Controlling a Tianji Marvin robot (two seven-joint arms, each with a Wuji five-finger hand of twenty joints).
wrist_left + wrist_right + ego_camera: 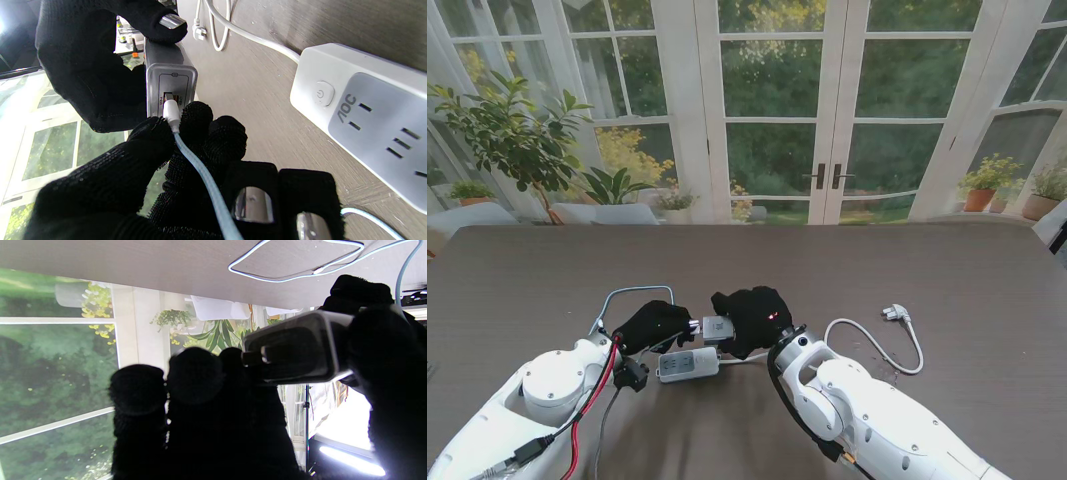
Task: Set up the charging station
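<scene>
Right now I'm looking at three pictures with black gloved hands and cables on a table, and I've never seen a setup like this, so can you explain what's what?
This is a two-armed robot with five-finger hands in black gloves. The wide picture comes from a camera on its stand, looking down at a dark table. The other two come from cameras on its wrists, looking along the fingers, and the left one appears turned on its side, the right one upside down.

The right hand holds a small grey charger block off the table. The left hand pinches the white plug of a pale blue cable at the block's USB port; it looks to be going in or just seated.

On the table lies a white power strip, near the hands, nothing plugged into its visible sockets. Its white cord runs to the right and ends in a loose plug.
</scene>
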